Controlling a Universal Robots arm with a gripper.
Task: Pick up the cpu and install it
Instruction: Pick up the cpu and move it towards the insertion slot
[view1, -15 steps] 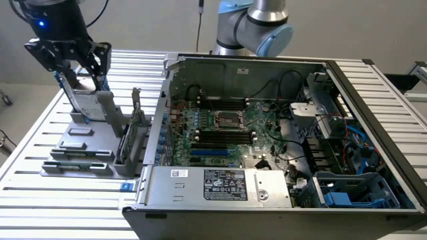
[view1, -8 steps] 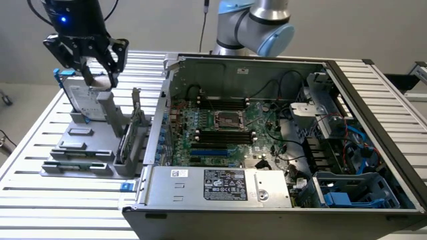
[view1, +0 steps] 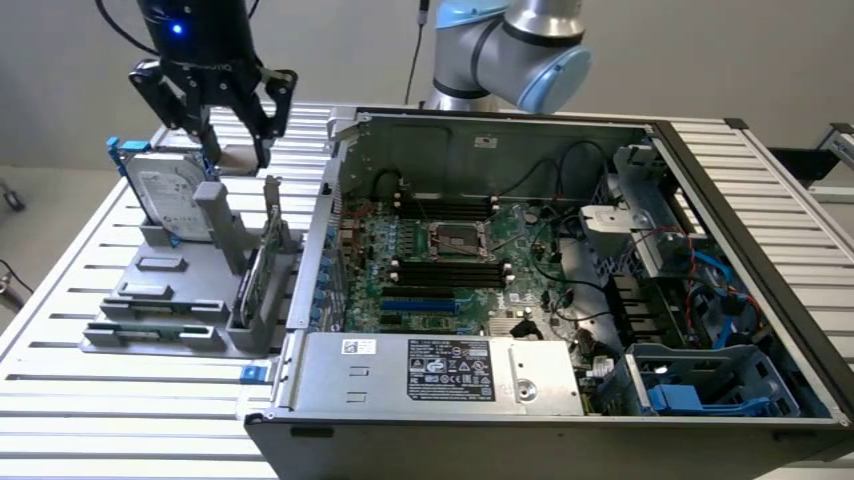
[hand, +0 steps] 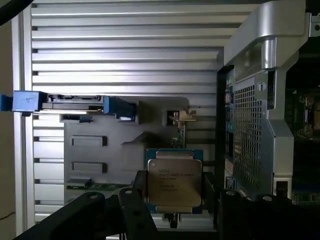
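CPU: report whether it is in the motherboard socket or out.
Out. The small square silver-topped CPU is gripped in the hand, which hangs over the grey parts tray beside the open computer case.

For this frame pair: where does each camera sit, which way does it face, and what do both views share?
Exterior view: off the arm, raised, looking down across the slatted metal table at the open grey computer case; the pale blue and silver robot arm and black tool show.
Wrist view: on the wrist, facing down past the tool's fingers, which grip the small square silver-topped cpu over the grey parts tray.
Shared: the tool, tray, table, case wall and the upright silver hard drive with blue frame.
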